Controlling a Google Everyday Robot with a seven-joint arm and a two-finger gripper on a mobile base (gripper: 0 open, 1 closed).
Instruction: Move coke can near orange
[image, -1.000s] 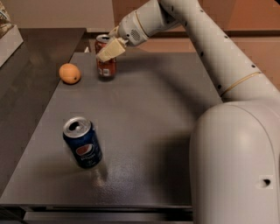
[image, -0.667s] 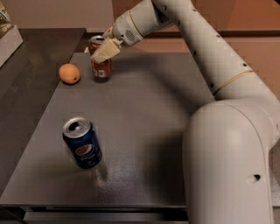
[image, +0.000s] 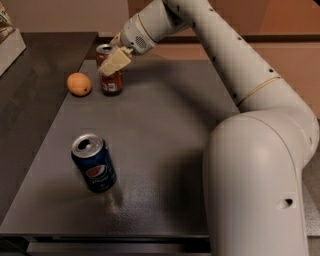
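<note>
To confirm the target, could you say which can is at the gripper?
The coke can, red-brown, beside the orange; the gripper is at its top. The Pepsi can stands apart.

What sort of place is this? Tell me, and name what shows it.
Likely a kitchen or break-room counter: a dark countertop holds a coke can, an orange and a Pepsi can. The gripper clasps the coke can beside the orange.

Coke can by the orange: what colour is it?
Red-brown coke can, silver top, in the camera view; the gripper is at its upper part.
</note>
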